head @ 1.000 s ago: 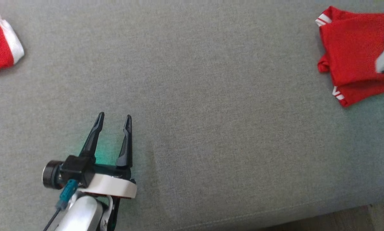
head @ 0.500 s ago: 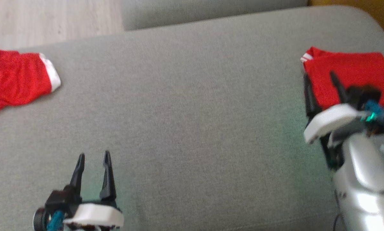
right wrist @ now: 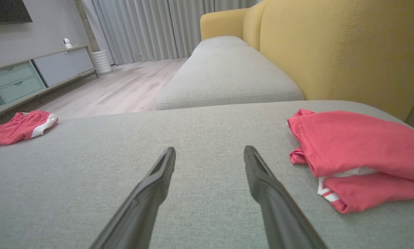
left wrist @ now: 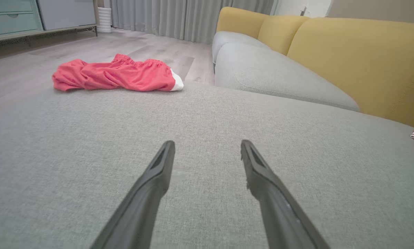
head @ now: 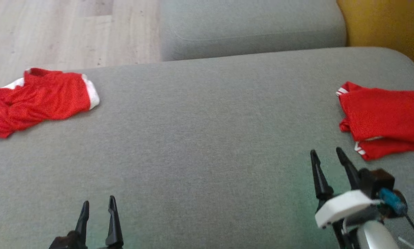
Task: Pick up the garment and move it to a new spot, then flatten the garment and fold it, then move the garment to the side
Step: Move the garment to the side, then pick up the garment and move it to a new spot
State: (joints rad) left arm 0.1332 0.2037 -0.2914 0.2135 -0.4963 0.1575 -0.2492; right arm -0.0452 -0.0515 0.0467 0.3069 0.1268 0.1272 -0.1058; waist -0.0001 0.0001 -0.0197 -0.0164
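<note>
So: left gripper (head: 99, 200) and right gripper (head: 325, 150) empty, jaws wide, above grey cushion (head: 207, 138).
Crumpled garment (head: 37, 102) at cushion's far-left edge, folded garment (head: 383, 117) at its right; a shallow pinch could drag the crumpled one off that edge.

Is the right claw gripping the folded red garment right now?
No, the right claw is open with only grey cushion between its fingers, and the folded red garment lies apart beside it.

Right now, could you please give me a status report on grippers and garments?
Left gripper open, empty. Right gripper open, empty, near folded red garment. Crumpled red shorts far left on sofa seat. Nothing in the way.
</note>
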